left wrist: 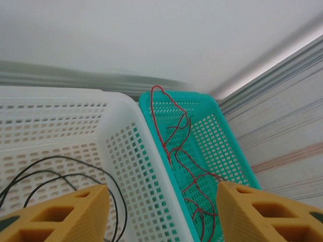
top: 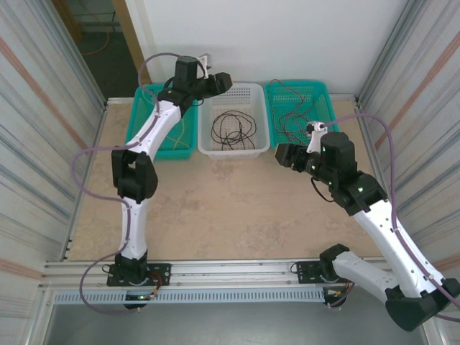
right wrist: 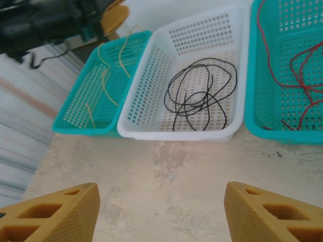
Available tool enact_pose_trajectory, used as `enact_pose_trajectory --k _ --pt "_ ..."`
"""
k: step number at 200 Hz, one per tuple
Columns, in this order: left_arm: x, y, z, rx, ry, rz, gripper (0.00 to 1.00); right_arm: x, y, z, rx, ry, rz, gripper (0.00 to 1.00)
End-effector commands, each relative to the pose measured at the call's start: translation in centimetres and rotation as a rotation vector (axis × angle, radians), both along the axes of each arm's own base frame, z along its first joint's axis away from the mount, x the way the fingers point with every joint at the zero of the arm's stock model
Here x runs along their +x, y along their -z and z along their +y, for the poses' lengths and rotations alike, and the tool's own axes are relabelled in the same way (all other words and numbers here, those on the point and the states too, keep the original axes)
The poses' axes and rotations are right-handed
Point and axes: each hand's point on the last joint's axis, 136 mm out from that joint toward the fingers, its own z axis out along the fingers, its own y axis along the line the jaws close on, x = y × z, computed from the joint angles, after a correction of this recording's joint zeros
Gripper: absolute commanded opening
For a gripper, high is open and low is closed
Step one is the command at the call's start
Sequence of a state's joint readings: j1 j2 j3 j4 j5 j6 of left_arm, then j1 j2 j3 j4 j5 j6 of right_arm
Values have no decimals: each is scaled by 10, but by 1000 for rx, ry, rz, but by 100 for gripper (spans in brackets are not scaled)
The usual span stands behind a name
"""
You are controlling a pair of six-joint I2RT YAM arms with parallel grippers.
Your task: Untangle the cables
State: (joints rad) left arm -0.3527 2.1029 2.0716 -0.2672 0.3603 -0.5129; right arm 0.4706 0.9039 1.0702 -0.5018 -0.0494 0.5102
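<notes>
Baskets (top: 233, 152), left to right, hold yellow cable (right wrist: 103, 75), black cable (right wrist: 197, 104), red cable (left wrist: 165, 147).

even, bright, diffuse light throughout. overhead view: the back wall (top: 287, 36) at 12 o'clock is nearly washed out; faint, soft shadows lie on the table (top: 215, 208); the side panels (top: 43, 108) bow slightly at 3 and 9 o'clock. left wrist view: a smeared grey band at 9 o'clock (edges streaked sideways), a glare strip at 2 o'clock, the red cable (left wrist: 170, 150) sharp. right wrist view: the white basket (right wrist: 176, 132) casts a thin shadow along its front foot.
</notes>
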Motion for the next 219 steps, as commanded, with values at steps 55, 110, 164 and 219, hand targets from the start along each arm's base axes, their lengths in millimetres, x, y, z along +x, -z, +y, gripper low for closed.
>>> enact_pose_trajectory --k 55,110,164,219 --pt "-168 -79 100 288 -151 -375 85 -1 -50 -70 -18 327 -293 94" --pt "-249 18 239 702 -606 -290 99 21 12 -114 -196 590 -210 99" --pt "-262 112 320 851 -818 -170 99 -4 118 -229 -340 1134 50 99" --pt "-231 160 350 774 -855 -41 99 -7 153 -281 -618 1399 88 99"
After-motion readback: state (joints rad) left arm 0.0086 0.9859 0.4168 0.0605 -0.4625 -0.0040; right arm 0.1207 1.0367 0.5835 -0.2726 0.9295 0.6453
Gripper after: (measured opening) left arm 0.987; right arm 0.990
